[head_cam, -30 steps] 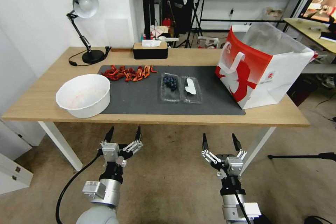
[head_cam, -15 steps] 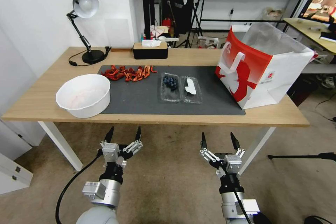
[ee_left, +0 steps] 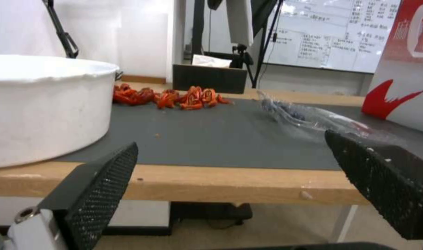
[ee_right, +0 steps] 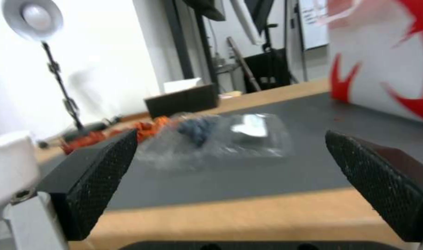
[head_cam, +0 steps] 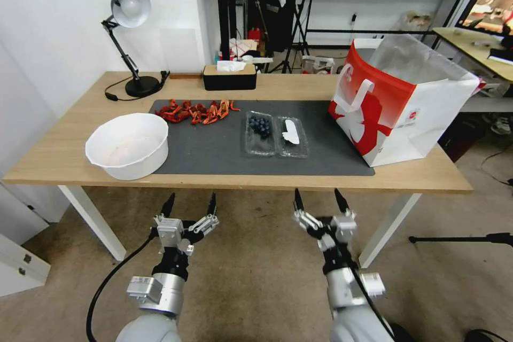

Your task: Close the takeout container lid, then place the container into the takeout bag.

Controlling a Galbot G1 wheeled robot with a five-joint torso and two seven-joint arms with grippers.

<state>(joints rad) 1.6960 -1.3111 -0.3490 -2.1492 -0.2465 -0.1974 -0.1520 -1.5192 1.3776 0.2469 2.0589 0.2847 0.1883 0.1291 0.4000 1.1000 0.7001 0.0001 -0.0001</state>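
Step in hand: approach; lid closing not yet begun.
Takeout container [head_cam: 261, 132]: centre of head view, on the dark mat [head_cam: 214, 149], lying open with blueberries in the left half.
Lid [head_cam: 292, 137]: flat on the mat, right of the berry half, white oblong label up.
Takeout bag [head_cam: 398, 99]: upright, right of frame, mouth open.
Right gripper [head_cam: 318, 202]: lower centre, below the table edge, fingers spread, empty.
Left gripper [head_cam: 189, 202]: lower left, fingers spread, empty.
Next move, judged: a reach to the lid's outer edge, to fold it over the berries.
Writing: label text and bag print too small to read.
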